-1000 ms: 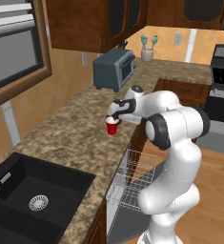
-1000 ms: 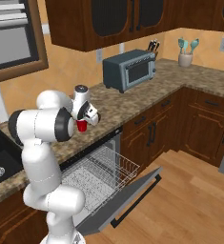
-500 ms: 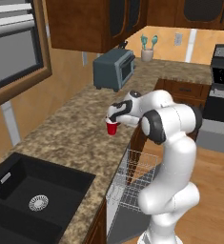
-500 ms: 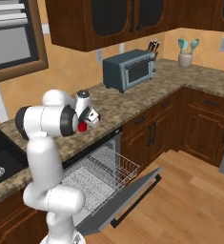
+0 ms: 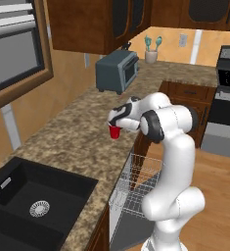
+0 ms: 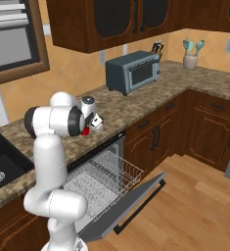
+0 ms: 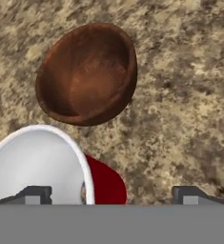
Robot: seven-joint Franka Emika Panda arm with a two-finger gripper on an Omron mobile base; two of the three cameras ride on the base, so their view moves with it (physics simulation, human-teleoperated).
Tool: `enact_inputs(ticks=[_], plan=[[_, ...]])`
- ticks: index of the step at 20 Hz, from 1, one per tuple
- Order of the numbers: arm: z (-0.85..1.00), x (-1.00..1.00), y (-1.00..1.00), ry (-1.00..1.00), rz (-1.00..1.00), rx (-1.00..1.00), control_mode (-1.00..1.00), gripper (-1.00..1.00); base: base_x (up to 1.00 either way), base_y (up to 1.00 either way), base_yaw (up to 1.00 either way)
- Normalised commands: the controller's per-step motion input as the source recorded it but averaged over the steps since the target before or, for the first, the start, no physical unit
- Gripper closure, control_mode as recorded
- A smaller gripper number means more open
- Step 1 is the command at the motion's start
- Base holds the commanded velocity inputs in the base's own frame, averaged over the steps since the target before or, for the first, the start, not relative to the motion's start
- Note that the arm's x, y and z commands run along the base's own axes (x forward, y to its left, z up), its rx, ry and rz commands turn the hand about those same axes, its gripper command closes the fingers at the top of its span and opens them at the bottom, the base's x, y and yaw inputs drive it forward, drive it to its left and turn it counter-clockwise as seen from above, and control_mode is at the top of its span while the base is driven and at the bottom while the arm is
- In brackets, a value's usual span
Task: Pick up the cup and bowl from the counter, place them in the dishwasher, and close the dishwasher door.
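Note:
The red cup (image 5: 115, 132) stands on the granite counter (image 5: 77, 137) near its front edge, and its red side (image 6: 85, 131) peeks out beside the hand. My gripper (image 5: 116, 124) is open just above it. In the hand view the cup's white inside and red wall (image 7: 106, 183) lie low and left. My gripper (image 7: 112, 193) straddles that wall: one fingertip (image 7: 35, 193) over the cup's mouth, the other (image 7: 189, 193) outside it. The dark brown bowl (image 7: 87, 74) rests on the counter just beyond the cup. The dishwasher door (image 6: 136, 201) hangs open with the white rack (image 6: 104, 176) pulled out.
A grey toaster oven (image 6: 133, 73) sits further along the counter, with a tan utensil holder (image 6: 190, 60) in the corner. A black sink (image 5: 33, 206) is to the left. The stove (image 5: 226, 88) stands at the far right, beyond the wood floor (image 6: 195, 206).
The hand has come down and closer to the cup while the elbow swung. The cup has stayed where it was.

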Motion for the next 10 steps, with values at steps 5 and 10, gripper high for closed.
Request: enact_inputs(ticks=[5,10], plan=[[-0.3,0.16,0.06,0.0,-0.02,0.01,-1.0,1.0,0.0,0.0,0.0],[-0.24,-0.17,-0.02,0.0,-0.01,0.0,-1.0,1.0,0.0,0.0,0.0]])
